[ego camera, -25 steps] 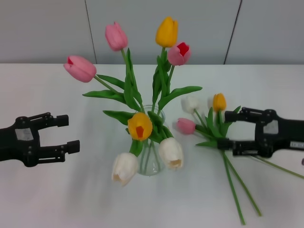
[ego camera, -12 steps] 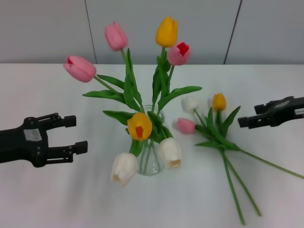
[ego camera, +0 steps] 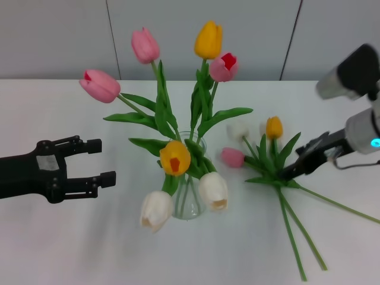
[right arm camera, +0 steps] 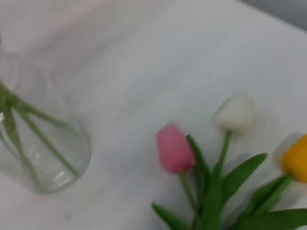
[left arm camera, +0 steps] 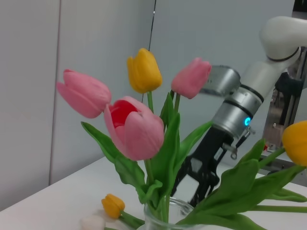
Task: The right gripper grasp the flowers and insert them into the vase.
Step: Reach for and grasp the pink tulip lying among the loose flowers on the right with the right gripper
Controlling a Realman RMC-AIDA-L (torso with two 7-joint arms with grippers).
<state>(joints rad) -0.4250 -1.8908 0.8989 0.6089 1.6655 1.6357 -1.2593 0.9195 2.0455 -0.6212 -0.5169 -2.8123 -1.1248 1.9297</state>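
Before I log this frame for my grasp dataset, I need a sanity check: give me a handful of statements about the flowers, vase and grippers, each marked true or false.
1. Three loose tulips lie on the white table, to the robot's right of the glass vase. True.
2. The vase is empty. False: it already holds a bunch of tulips, pink, yellow and white.
3. The right gripper has lifted the loose tulips off the table. False: they lie flat on it, with the gripper low over their stems.
4. The left gripper is open, apart from the vase on the robot's left. True.
5. The loose tulips are one pink, one white and one orange-yellow. True.
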